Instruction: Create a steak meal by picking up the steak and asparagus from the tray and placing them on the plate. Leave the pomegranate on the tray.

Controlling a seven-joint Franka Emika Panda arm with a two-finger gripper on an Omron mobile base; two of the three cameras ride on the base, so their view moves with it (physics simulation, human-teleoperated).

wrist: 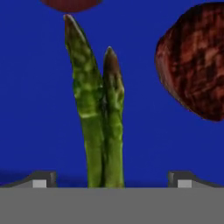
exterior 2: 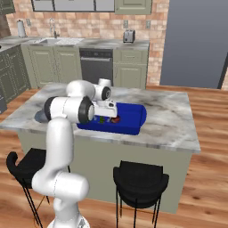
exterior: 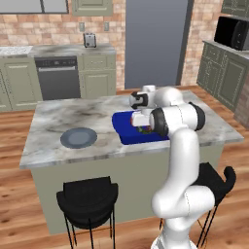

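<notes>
Currently the two-finger claw (wrist: 112, 181) stands wide apart and grips nothing; its two small dark finger tips (wrist: 43, 179) rise at the lower left and lower right of the hand view, well apart from each other. Between them lies the asparagus (wrist: 98, 109), a small bundle of thin green stalks with pointed tips, resting flat on the floor of the large deep-blue rectangular tray (wrist: 30, 96). The stalks run from the bottom of the hand view toward its top and touch neither finger tip.

To the right of the asparagus in the hand view, apart from it, lies the steak (wrist: 194, 61), a flattish dark reddish-brown chunk of meat, also on the tray floor. At the top edge of the same view, just beyond the asparagus tips, a sliver of the round red pomegranate (wrist: 72, 4) is visible.

From the left base view, the white arm reaches forward and down over the tray (exterior: 124, 131), which sits on the grey-veined marble tabletop (exterior: 58, 116) of the kitchen island. The round flat grey-blue plate (exterior: 79, 138) lies on the same tabletop, to the left of the tray and apart from it. From the right base view, the tray (exterior 2: 131, 118) lies ahead of the arm. Black stools (exterior: 87, 197) stand on the wooden floor at the near side of the island.
</notes>
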